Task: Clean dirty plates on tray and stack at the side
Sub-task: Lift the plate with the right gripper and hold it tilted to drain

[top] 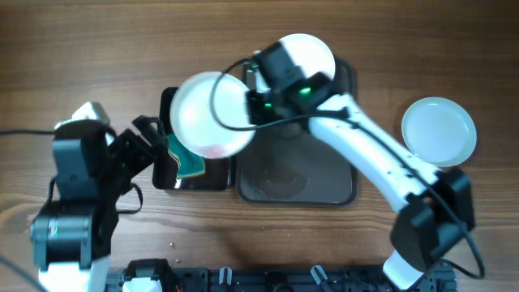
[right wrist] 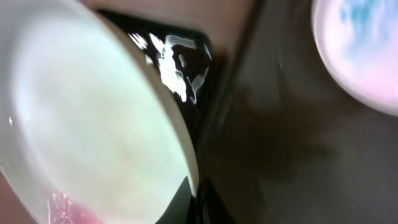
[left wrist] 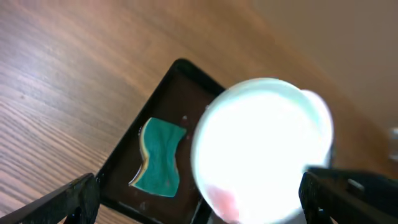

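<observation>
Overhead: right end effector (top: 250,104) holds plate (top: 207,113) over black tray (top: 213,175), teal sponge (top: 189,165).

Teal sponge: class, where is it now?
Overhead view: the teal sponge lies in the small glossy black tray, left of centre, partly under the round white plate.

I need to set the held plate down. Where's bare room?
The dark grey tray is bare in its near half, between its rim and the right arm; so is the table beyond the side plate. Crowded: the black tray, with sponge, held plate above, left end effector beside.
</observation>
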